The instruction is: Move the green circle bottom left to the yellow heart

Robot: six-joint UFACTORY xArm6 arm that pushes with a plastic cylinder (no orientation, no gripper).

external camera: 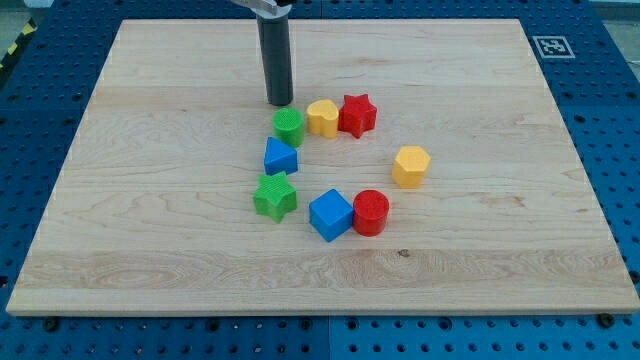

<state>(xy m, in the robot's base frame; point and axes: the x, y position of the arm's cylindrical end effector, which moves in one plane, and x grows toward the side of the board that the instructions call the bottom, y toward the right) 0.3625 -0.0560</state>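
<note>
Positioning is the step in hand, judged from the camera view: my tip (pixel 280 103) stands just above the green circle (pixel 288 126) toward the view's top, near it; contact cannot be confirmed. No hand is fitted, so there is nothing to release or clench; the rod only pushes.

Landmark: green circle.
- Yellow heart (pixel 322 117): touching or just beside it, on the view's right.
- Red star (pixel 357 115): beyond the heart, further right.
- Blue block (pixel 280 157): just below; shape unclear, possibly a triangle.
- Green star (pixel 275 195): lower again.
- Blue cube (pixel 331 214) and red cylinder (pixel 371 212): lower right.
- Yellow hexagon (pixel 411 166): well to the right.

Next move, as judged: push the circle down the worktop (pixel 150 250) a little, so that it sits below-left of the heart, without crowding the blue block.

Hidden: the rod's upper end is cut off at the view's top; the circle-to-heart gap is hard to make out.
</note>
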